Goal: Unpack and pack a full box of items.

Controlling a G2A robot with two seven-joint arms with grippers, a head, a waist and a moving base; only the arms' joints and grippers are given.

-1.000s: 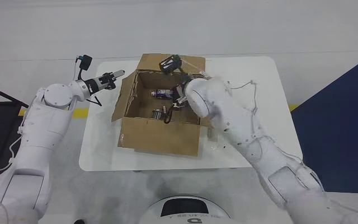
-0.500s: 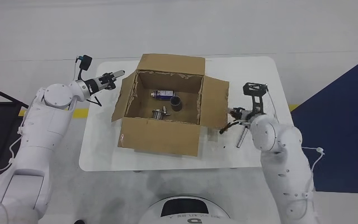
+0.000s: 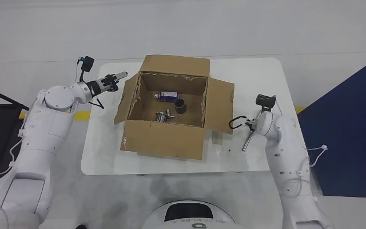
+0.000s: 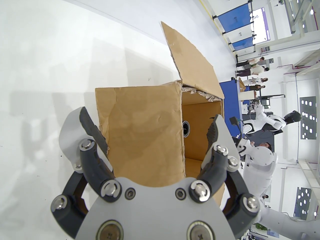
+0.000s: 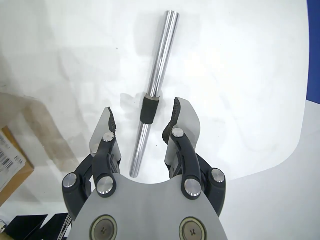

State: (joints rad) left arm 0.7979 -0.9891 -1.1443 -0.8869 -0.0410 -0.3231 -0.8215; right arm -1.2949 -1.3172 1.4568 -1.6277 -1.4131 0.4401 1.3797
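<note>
An open cardboard box (image 3: 171, 140) stands mid-table with its flaps out. Inside lie a small can (image 3: 168, 95), a dark ring (image 3: 180, 105) and a metal fitting (image 3: 160, 117). A shiny metal rod (image 3: 247, 141) with a black band (image 5: 149, 110) lies on the table right of the box. My right gripper (image 5: 143, 116) hovers open over that rod, fingers either side of the band, not touching. My left gripper (image 3: 119, 76) is open just off the box's left flap (image 4: 140, 136), holding nothing.
A black hook-shaped part (image 3: 236, 122) of my right gripper shows between the box's right flap and the rod. The white table (image 3: 103, 154) has bare room left of the box and along the front. Its rounded right edge (image 5: 295, 148) is close to the rod.
The right arm came out of the box and swung right to the table's right side, settling over the rod. The rod now lies on the table. The left arm stayed still.
</note>
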